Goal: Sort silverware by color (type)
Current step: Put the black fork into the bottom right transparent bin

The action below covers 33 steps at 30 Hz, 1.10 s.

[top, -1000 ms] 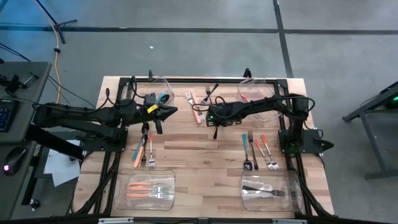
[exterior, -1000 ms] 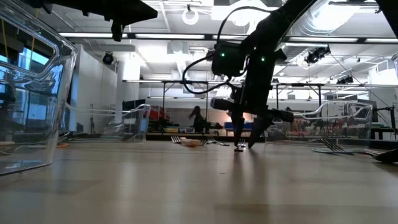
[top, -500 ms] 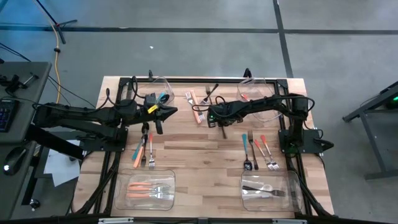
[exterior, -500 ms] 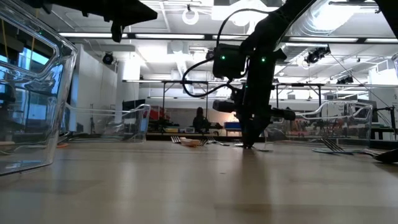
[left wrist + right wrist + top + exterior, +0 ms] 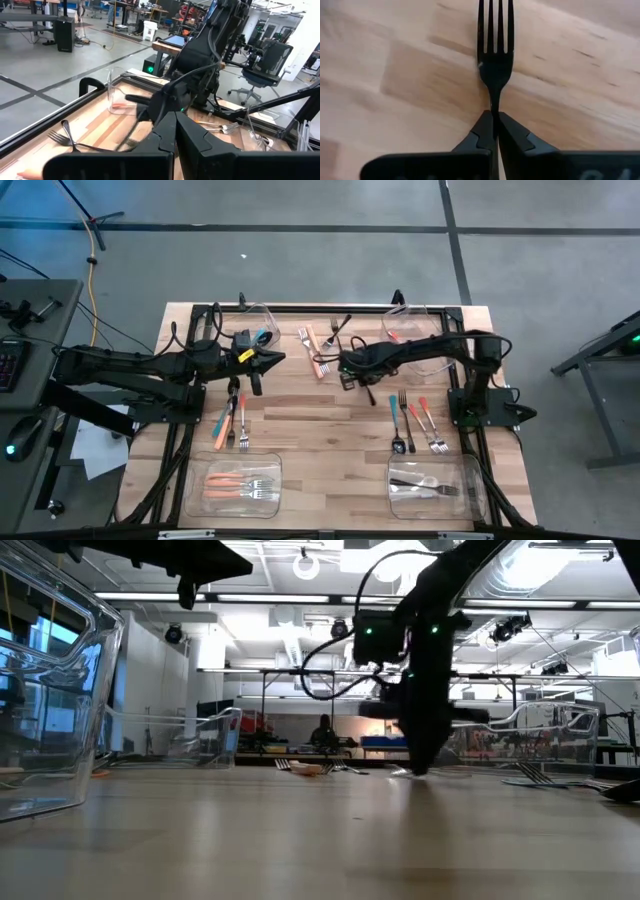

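**Right gripper has a black fork pinched by the neck**

From the high view, your right gripper (image 5: 349,377) sits near the centre of the table (image 5: 300,415), at about 1 o'clock from its middle, closed on a black fork (image 5: 350,380) that is mostly hidden under it. Your left gripper (image 5: 253,383) waits at about 10 o'clock, fingers together and holding nothing. Count four clear bins: the near-left bin (image 5: 232,484) holds orange-handled pieces, the near-right bin (image 5: 436,485) dark ones, which suggests where this fork belongs. Loose groups lie at 8 o'clock (image 5: 230,423), 4 o'clock (image 5: 412,424) and 12 o'clock (image 5: 322,343); the 4 o'clock group shows four pieces, the others I cannot count surely.

From the low view, your right gripper (image 5: 420,768) points straight down at the tabletop, a posture that suits lifting a flat piece cleanly. The fork itself cannot be made out here.

From the left wrist view, the left fingers (image 5: 172,137) meet with nothing between them; one dark fork (image 5: 67,137) lies on the wood beyond.

From the right wrist view, the right gripper (image 5: 494,122) clamps the black fork (image 5: 495,60) just below its head, four tines pointing away. Gripping there keeps the head from swinging, in my judgement.
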{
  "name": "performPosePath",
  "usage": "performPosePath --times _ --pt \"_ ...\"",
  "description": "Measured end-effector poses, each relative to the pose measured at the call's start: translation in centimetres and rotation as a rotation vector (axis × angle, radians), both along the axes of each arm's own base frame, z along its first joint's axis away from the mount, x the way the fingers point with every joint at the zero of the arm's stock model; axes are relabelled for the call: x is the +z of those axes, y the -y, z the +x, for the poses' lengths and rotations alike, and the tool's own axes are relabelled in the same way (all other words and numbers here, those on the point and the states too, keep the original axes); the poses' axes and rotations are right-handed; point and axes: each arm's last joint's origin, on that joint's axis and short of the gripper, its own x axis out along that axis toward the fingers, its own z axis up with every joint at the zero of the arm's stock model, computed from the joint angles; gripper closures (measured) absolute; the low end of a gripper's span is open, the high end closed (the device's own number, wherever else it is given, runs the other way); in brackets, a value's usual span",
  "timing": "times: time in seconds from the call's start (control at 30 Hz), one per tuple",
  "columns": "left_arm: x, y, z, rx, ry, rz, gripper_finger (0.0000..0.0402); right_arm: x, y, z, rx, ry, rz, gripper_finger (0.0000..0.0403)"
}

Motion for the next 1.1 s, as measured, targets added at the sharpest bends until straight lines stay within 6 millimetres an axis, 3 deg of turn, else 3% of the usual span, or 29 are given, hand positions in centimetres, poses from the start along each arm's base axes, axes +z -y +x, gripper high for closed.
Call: performPosePath --times 0.13,0.27,0.4,0.57,0.9,1.1 --pt "0.0 0.0 0.0 0.000 0.000 0.000 0.0402 1.7 0.0 -0.8 0.058 -0.002 -0.049 0.0401" --pt "0.0 0.0 0.0 0.001 0.000 0.000 0.0402 1.6 -0.4 -2.9 0.054 0.019 -0.054 0.0402" --pt "0.0 0.0 0.0 0.000 0.000 0.000 0.0402 1.3 -1.6 -5.1 0.080 0.156 -0.025 0.0402" --pt "0.1 0.0 0.0 0.000 0.009 -0.001 0.0401 2.6 -3.3 -6.4 0.180 0.460 -0.038 0.0402" --pt "0.2 0.0 0.0 0.012 0.023 -0.014 0.0401 8.4 -4.3 -4.2 0.340 1.078 -0.228 0.0403" --pt "0.3 0.0 0.0 0.010 0.051 -0.050 0.0402 11.9 -3.8 -3.1 0.469 1.210 -0.341 0.0403"
